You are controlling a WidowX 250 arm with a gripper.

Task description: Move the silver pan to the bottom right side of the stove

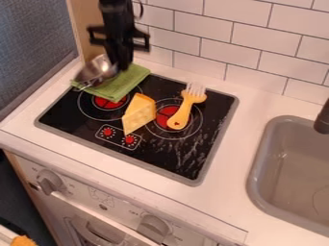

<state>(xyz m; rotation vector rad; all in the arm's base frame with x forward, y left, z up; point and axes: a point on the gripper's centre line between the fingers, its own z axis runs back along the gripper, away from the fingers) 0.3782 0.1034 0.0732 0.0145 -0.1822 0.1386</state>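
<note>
No word or number can be read for certain: small pale marks ring the two red dials point(108, 131) on the black stove point(170, 161), and faint print by the grey knobs point(154, 227) on the oven front point(122, 206) is too small to make out.

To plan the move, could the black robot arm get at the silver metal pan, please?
Probably yes: its black gripper hangs right by the pan, near the green cloth, with nothing apparent between them.
</note>
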